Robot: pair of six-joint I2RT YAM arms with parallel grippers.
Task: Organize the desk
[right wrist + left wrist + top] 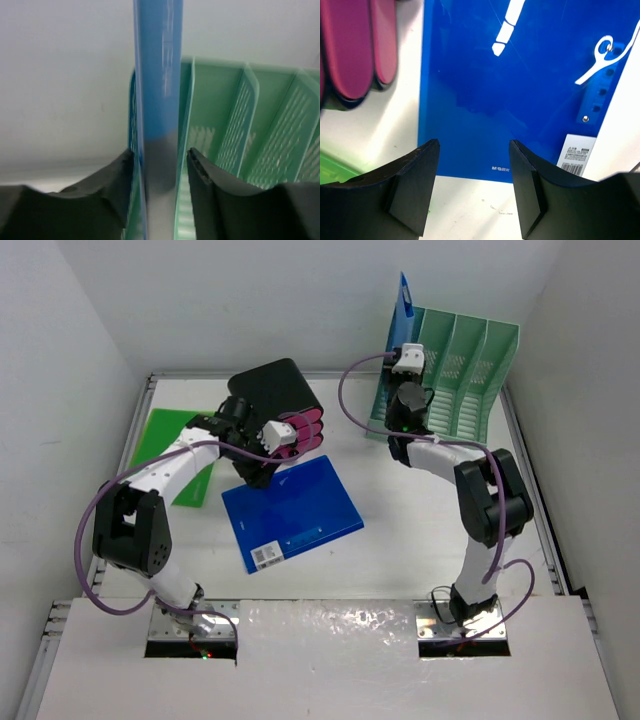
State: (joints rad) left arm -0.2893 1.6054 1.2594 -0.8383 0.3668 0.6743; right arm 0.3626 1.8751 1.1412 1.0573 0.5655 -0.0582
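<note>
Top view. The desk (420,550) fills the floor of the enclosure, with both arm bases at its near edge. The left gripper (252,472) hangs over the middle of the desk at the far-left corner of a flat blue folder (300,505). Just beyond it is a black drawer box (270,390). A green folder (165,435) lies by the left edge, partly under the arm. The right gripper (404,390) is at the green file rack (470,370) in the far right corner. An upright blue folder (404,295) stands in the rack's leftmost compartment. Both sets of fingertips are hard to make out here.

Left wrist view. The jaws stand moderately wide with nothing between them. White desk (470,210) and the flat folder's edge (520,100) lie below the gap. Pink drawers (355,45) are cut off at the top left.

Right wrist view. The jaws are narrowly parted astride the upright folder's (155,75) edge. A sliver of rack (225,100) shows between the folder and one pad. Contact at the other pad cannot be told. The picture is blurred.
</note>
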